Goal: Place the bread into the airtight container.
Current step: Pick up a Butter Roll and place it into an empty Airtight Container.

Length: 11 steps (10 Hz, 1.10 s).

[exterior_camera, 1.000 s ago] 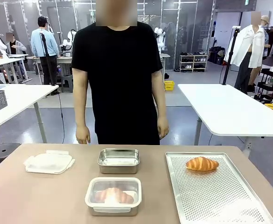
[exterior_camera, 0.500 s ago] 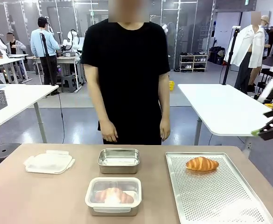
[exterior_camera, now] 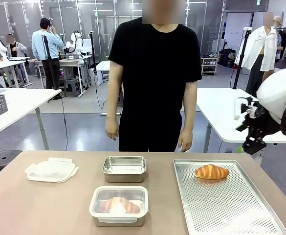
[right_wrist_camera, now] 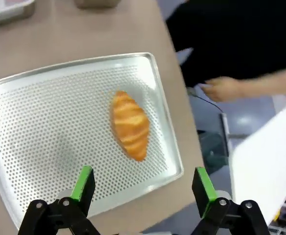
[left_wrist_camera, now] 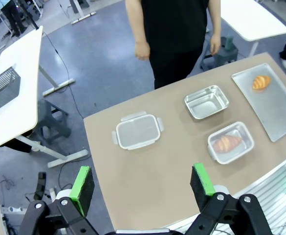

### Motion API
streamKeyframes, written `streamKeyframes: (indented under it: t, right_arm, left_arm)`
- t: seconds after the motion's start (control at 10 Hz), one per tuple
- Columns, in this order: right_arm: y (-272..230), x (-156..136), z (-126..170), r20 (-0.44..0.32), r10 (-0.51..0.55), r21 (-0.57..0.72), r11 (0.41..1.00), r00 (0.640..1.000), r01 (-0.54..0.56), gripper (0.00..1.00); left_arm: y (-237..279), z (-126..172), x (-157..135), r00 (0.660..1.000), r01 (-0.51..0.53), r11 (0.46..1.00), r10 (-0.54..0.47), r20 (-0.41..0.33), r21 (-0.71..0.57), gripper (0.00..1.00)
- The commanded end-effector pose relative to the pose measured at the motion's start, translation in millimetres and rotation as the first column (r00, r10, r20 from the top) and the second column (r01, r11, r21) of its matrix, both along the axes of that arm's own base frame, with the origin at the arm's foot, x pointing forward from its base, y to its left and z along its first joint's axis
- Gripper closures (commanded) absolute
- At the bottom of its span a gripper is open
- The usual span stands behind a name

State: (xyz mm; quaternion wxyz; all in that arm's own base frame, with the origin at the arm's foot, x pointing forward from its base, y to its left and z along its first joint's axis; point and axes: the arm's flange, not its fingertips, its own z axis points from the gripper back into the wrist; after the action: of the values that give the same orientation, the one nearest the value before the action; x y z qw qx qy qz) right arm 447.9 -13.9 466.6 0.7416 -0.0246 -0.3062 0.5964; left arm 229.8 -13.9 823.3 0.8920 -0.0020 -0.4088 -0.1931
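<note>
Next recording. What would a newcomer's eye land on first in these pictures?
The golden-brown croissant lies alone on the perforated metal baking tray at the table's right side, with the open right gripper hovering high near the tray's far right corner. Next come the person in a black T-shirt standing at the far edge, and the white-rimmed container at front centre holding another croissant.

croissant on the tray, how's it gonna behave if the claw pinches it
The croissant looks puffy and flaky, so it is probably light and soft, and a hard squeeze would likely crush it. Its tapered ends suggest it could pivot or skid on the smooth perforated tray if pushed off-centre. The open right claw looks wide enough to span it.
</note>
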Motion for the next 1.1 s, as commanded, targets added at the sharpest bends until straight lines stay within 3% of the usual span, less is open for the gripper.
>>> streamKeyframes:
  t: [0.0, 0.4, 0.5, 0.6, 1.0]
  right_arm:
    - [5, 24, -7, -0.086, 0.054, -0.035, 0.998, 0.995, -0.057, 0.0]
    - [34, 50, -49, -0.094, 0.046, -0.121, 0.991, 0.994, -0.057, 0.0]
    - [31, 46, -44, -0.176, 0.003, -0.07, 0.997, 0.984, -0.015, 0.0]
    - [32, 41, -53, -0.109, 0.086, -0.104, 0.99, 0.99, -0.098, 0.0]
    - [32, 41, -53, -0.109, 0.086, -0.104, 0.99, 0.99, -0.098, 0.0]
  left_arm:
    - [0, 1, 0, 1.0, 0.001, 1.0, -0.001, 0.001, 0.003, 0.0]
    - [0, 1, 0, 1.0, 0.001, 1.0, -0.001, 0.001, 0.003, 0.0]
    - [0, 1, 0, 1.0, 0.001, 1.0, -0.001, 0.001, 0.003, 0.0]
    - [0, 1, 0, 1.0, 0.001, 1.0, -0.001, 0.001, 0.003, 0.0]
    - [0, 1, 0, 1.0, 0.001, 1.0, -0.001, 0.001, 0.003, 0.0]
